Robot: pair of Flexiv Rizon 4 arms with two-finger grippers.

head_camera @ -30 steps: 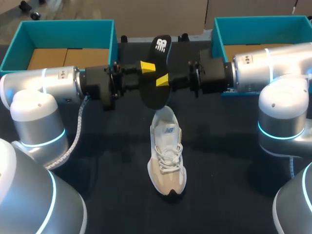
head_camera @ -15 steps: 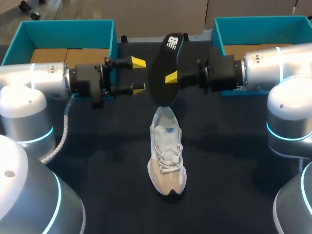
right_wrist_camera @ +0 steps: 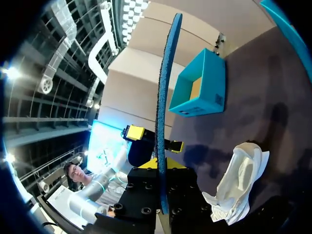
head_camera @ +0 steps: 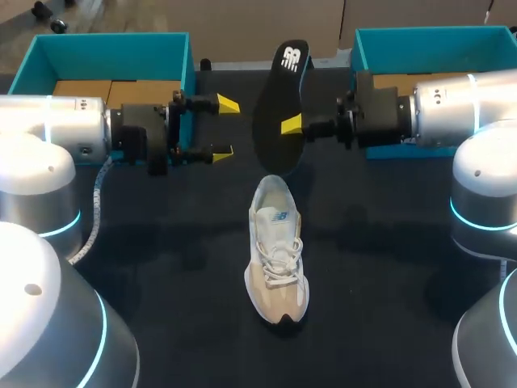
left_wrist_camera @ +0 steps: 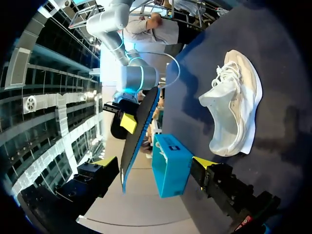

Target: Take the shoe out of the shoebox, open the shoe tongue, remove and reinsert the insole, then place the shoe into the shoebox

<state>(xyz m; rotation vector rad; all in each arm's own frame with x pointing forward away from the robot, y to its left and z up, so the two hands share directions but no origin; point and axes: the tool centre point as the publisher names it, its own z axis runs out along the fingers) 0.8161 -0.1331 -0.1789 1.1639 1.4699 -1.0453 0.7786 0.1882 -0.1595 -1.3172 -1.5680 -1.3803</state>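
Black table (head_camera: 388, 267) is carrying the shoe (head_camera: 277, 259) mid-surface, resting on its sole, toe pointing at the robot, heel opening facing the far edge. Insole (head_camera: 281, 113) is hanging in the air just beyond and above the heel, nearly level, long axis roughly lining up with the shoe's, lower end nearing the opening but apart from it as far as I can tell. Right gripper (head_camera: 292, 125) is pinching it mid-length; the far finger is hiding behind it, so probably both are gripping. Left gripper (head_camera: 226, 127) is sitting spread, holding nothing, beside the insole and apart from it. Right arm is carrying the reinsertion: lower end needing to go down and forward into the opening. Insole is looking thin, dark, blue-edged; shoe white-beige, laces loose. Left box (head_camera: 105, 47) and right box (head_camera: 428, 36) are sitting at the far corners
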